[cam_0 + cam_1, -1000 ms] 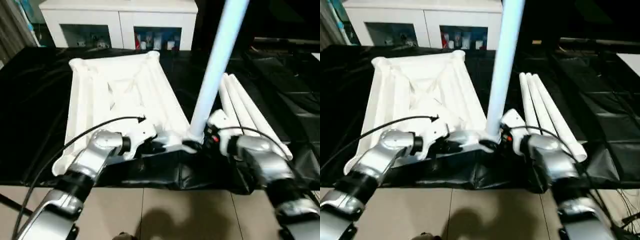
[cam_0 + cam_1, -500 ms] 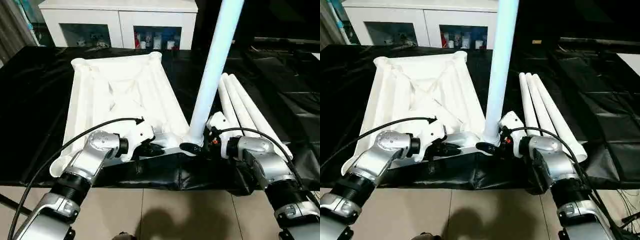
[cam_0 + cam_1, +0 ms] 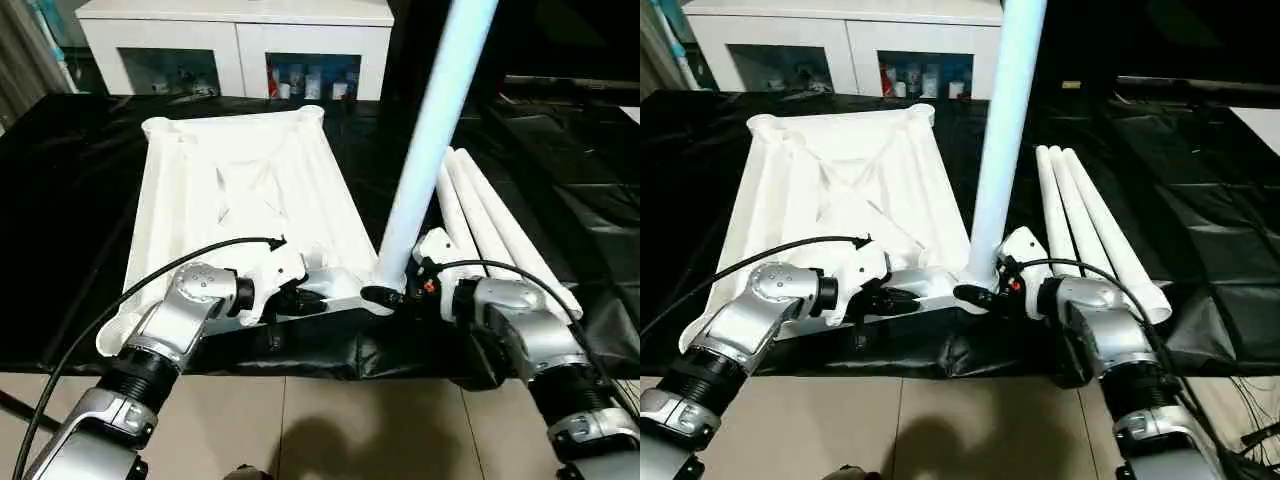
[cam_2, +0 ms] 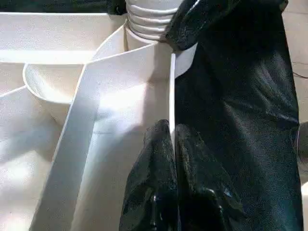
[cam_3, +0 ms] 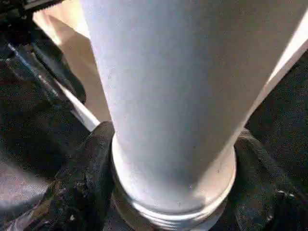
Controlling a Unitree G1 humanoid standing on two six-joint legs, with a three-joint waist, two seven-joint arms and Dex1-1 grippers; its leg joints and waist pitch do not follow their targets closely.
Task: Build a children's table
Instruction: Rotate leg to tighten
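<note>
Narrowed around the base of the upright leg (image 3: 432, 120) is the right gripper (image 3: 985, 297).
At the tabletop's (image 3: 240, 190) near right corner socket the leg is being seated; the rim is pinched shut by the left gripper (image 4: 172, 144). Three legs (image 3: 495, 215) lie along the counter's (image 3: 60, 200) right side.

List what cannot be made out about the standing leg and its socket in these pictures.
- Standing leg: its top, cut off by both eye views' upper edge.
- Near corner socket: thread depth, hidden by the leg base and the right tool.
- Left tool: pinches the tabletop rim.
</note>
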